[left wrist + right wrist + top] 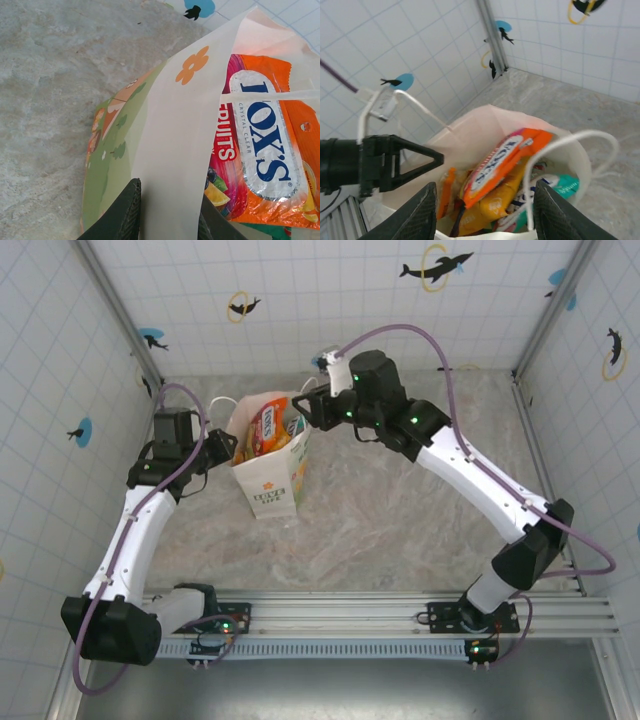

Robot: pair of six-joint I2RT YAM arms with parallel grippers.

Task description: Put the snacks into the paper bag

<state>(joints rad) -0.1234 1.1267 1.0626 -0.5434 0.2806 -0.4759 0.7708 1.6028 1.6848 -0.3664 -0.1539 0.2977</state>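
Paper bag (272, 480), white with an orange flower emblem and green lettering, standing upright on the marbled surface (400, 510) left of centre, mouth open towards the back wall.

Contents: an orange packet (268, 426) lettered FOX'S lies uppermost, tilted against the inner wall. The right wrist view shows it (502, 160) resting over a yellow packet (505, 202), with a green-and-white packet (565, 184) at the far side of the pile. Further packets underneath are too crowded to count. Every snack I can see is inside the bag.

Left gripper (220, 448): at the bag's left rim, jaws part open around the paper. The left wrist view shows the white bag wall (165, 150) passing between the two dark fingers of this gripper (167, 215), with the orange packet (265, 145) just behind. The mouth stands open without a hold.

Right gripper (312, 406): poised over the mouth from the right. In its own view, the right gripper (485, 192) has its jaws wide and nothing between them, looking at a slant into the bag. One white loop handle (580, 137) arches close beside its right finger.

Step in hand, by my reading: lining up to grasp the packed bag by its handles.

Next move calls for the left jaws to open, then for both grippers to close on the handles gently, so the light bag does not tip.
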